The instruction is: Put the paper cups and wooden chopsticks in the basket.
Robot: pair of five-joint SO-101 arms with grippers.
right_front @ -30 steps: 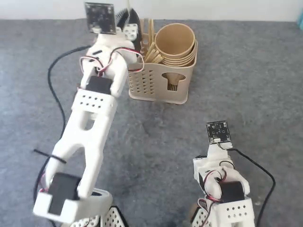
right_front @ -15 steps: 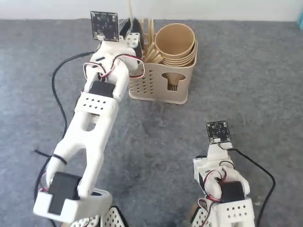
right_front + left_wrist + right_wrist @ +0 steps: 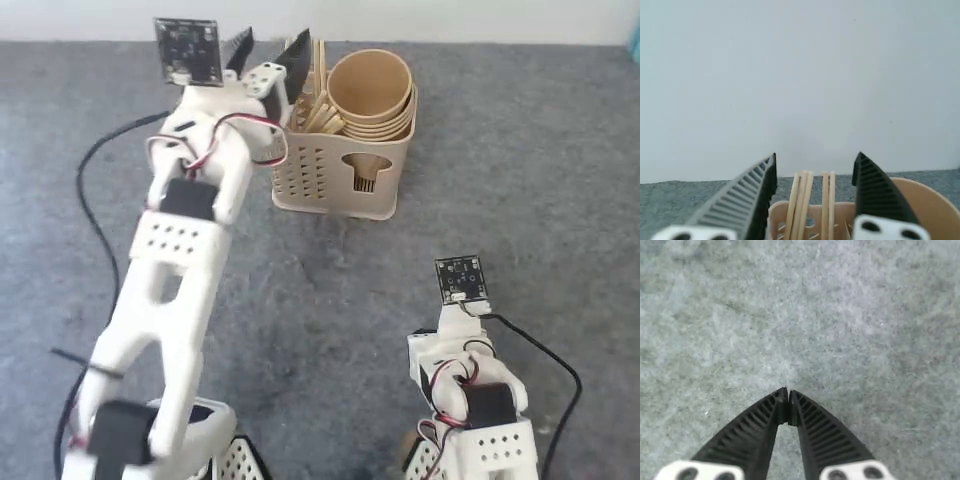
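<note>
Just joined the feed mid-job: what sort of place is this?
Probably an indoor tabletop test bench: a grey carpet-like mat covers the surface, a plain white wall stands behind, and a basket holds paper cups and chopsticks.

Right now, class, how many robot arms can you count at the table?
2. The left arm is stretched out to the basket, the left pincer open near the chopsticks. The right arm sits folded at the near edge, the right pincer shut above the grey mat.

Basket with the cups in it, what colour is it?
Beige, with rows of little slots in its walls; the high view shows the basket best.
</note>
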